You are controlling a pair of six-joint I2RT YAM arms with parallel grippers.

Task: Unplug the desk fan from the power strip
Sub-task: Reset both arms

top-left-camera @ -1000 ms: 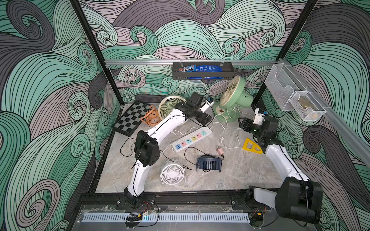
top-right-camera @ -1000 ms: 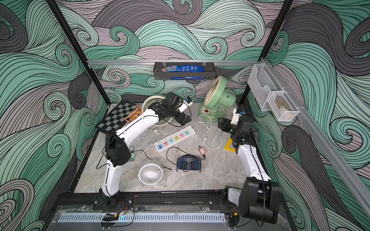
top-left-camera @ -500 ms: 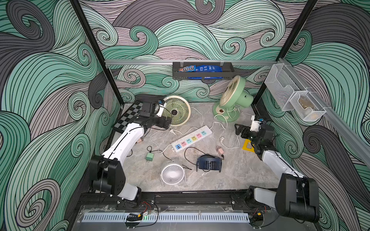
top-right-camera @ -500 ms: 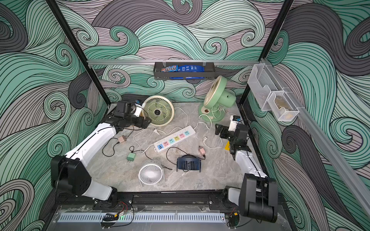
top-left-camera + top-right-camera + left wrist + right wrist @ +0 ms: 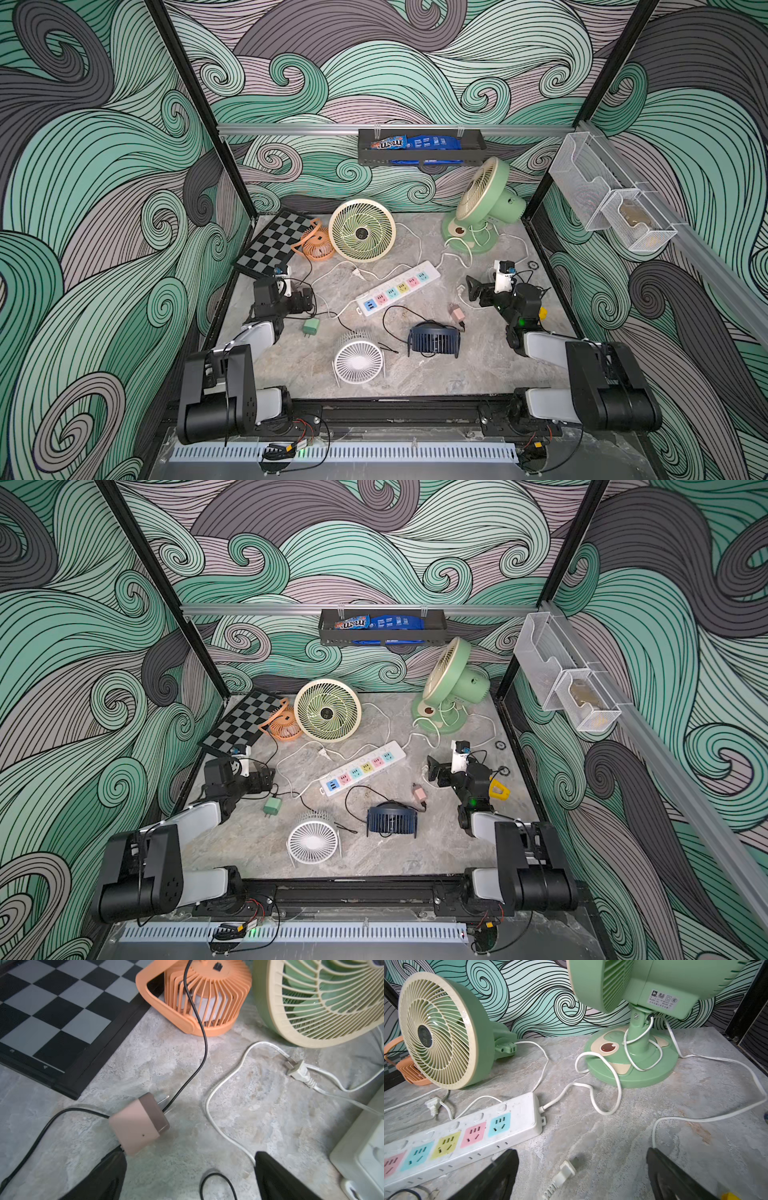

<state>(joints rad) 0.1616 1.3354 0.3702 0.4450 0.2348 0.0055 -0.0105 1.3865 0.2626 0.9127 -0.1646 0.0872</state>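
Note:
The white power strip [image 5: 399, 287] [image 5: 365, 767] [image 5: 467, 1132] lies slantwise mid-table, and every pastel socket that shows is bare. A green desk fan [image 5: 486, 203] [image 5: 643, 985] stands at the back right. Its white plug [image 5: 566, 1169] lies loose on the table between the fingers of my right gripper [image 5: 581, 1167] [image 5: 471, 289], which is open and holds nothing. A cream-grilled fan [image 5: 361, 230] [image 5: 322, 1001] has its plug [image 5: 297, 1070] loose too. My left gripper [image 5: 191, 1167] [image 5: 307, 299] is open at the front left, beside a pink adapter [image 5: 139, 1124].
An orange fan [image 5: 316, 243] and a chessboard [image 5: 274, 241] sit at the back left. Toward the front are a white fan [image 5: 359, 361], a navy fan [image 5: 434, 338], a green adapter [image 5: 309, 327] and black cords. A yellow piece [image 5: 498, 789] lies behind the right wrist.
My left arm swung from the back middle to the left, then drew back toward the front left. The right gripper came down and leftward toward the strip.

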